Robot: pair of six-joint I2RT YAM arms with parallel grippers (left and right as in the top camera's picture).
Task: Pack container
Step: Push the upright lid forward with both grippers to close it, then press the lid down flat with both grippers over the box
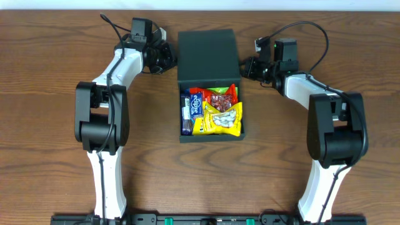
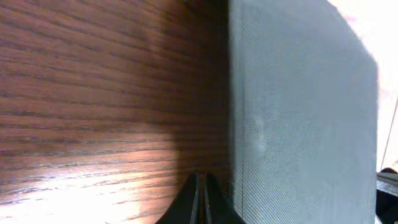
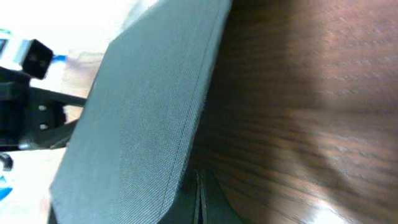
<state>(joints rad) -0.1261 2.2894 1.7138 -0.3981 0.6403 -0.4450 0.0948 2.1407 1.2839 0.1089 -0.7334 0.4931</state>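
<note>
Arms (image 1: 103, 119) beside container (image 1: 209, 56) on wood-grain table (image 1: 50, 62)

Open dark green container (image 1: 209, 56), snack-filled

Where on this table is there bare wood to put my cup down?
Widest is the table in front of the container, between the left arm and right arm. The strips outside each arm are bare too. It is crowded beside the lid, where the left end effector and right end effector sit close, and inside, among snack packets.
</note>
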